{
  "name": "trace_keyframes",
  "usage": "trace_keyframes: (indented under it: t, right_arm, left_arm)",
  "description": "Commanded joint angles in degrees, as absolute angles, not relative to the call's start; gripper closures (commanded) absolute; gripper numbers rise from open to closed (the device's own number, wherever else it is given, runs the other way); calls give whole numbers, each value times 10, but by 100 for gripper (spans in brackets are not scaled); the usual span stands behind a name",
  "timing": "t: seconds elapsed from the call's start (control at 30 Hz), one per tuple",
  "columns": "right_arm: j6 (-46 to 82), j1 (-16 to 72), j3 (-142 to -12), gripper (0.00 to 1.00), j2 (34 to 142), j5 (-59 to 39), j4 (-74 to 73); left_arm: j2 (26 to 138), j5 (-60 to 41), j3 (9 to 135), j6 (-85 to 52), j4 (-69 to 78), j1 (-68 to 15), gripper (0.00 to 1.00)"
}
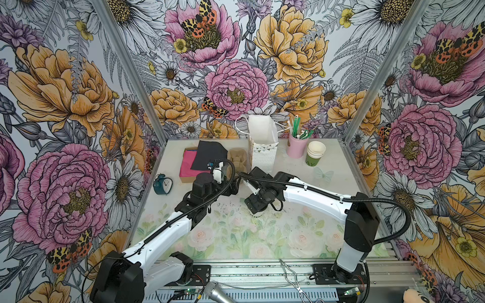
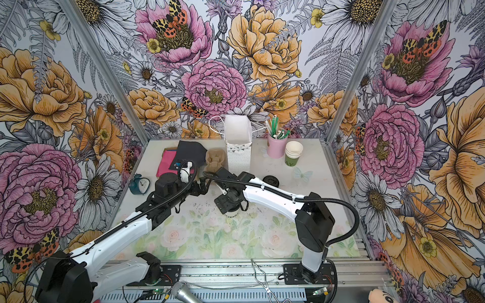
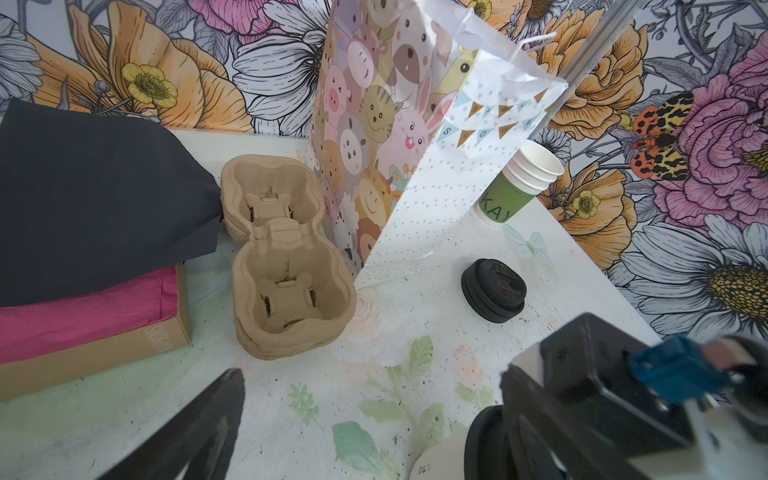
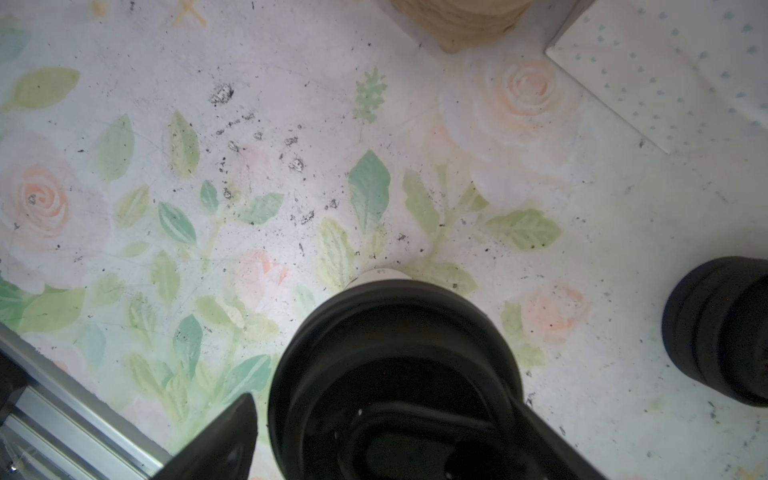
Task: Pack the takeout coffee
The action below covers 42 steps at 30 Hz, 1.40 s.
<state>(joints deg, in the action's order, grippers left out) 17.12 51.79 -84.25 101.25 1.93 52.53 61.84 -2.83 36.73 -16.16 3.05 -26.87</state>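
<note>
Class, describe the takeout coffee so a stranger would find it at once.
Start at the tall cartoon-animal gift bag at the back of the table. In front of it, beneath the right gripper, stands the takeout coffee: one whitish cup wearing a black lid, unlike the lidless green-bottomed stack or the loose black lids.

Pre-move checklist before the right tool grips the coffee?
1. Takeout coffee upright: ok.
2. Black lid fully seated: cannot tell.
3. Right tool open, straddling the lid: ok.
4. Left tool open, empty: ok.
5. Cup carrier pockets empty: ok.
6. Gift bag upright, mouth open: ok.
</note>
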Motion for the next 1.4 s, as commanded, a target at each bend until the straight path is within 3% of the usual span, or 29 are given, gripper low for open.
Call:
trace_keyframes:
  t: [0.0, 0.53, 0.83, 1.13, 1.37]
  right_arm:
    - [175, 514, -860, 8, 987, 28, 527]
    - [172, 491, -861, 6, 977, -14, 506]
    - [172, 460, -857, 4, 907, -34, 473]
    - [193, 399, -759, 2, 839, -19, 473]
    - [208, 393, -717, 1, 841, -28, 472]
  left_arm:
    - [616, -33, 361, -165, 46, -266, 3]
    - [617, -33, 360, -167, 47, -266, 3]
    - [618, -55, 359, -165, 56, -266, 3]
    - [652, -180, 371, -143, 78, -273, 6]
    - [739, -276, 417, -151, 67, -280, 19]
